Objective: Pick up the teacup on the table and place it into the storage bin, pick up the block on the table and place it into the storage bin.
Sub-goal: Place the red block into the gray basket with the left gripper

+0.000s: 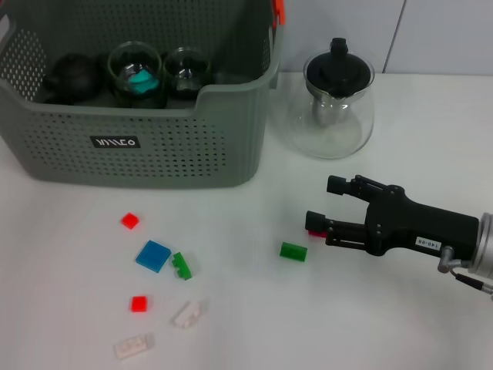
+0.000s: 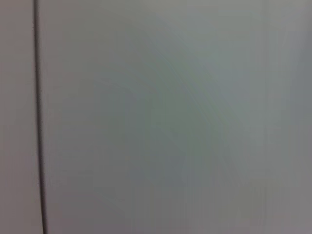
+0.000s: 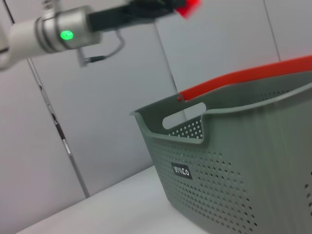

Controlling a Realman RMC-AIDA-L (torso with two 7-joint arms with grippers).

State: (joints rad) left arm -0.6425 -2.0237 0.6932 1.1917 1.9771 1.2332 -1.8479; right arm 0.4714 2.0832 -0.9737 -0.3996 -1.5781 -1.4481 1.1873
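I am holding my right claw (image 1: 320,203) low over the table (image 1: 400,331), in front of the storage bin (image 1: 139,146) and off past its right front corner. Its two black fingers are standing apart, released, gripping nothing. A small red block (image 1: 316,232) is peeking out from under the finger farther from the bin, touching it or just beside it; I cannot tell which. A green block (image 1: 293,251) is lying just beside that, slightly nearer the bin's front right corner.

The bin is sitting at the back of the table, its black label (image 1: 115,142) facing me and an orange tab (image 1: 278,11) showing at its right rear corner. Inside it, a glass teacup (image 1: 135,73) with something teal in it is standing against the front wall, a second glass cup (image 1: 185,69) is standing just to its right, and a dark round thing (image 1: 69,77) is lying at the bin's left end.

A glass teapot (image 1: 331,96) with a black lid is standing just right of the bin. More blocks are lying scattered in front of the bin's front wall: a red one (image 1: 129,220) nearest, a blue one (image 1: 153,256) and a green one (image 1: 182,265) touching or nearly so, another red one (image 1: 139,303), and two white ones (image 1: 189,314) farthest out.

My left claw is showing at the top of the right wrist view.
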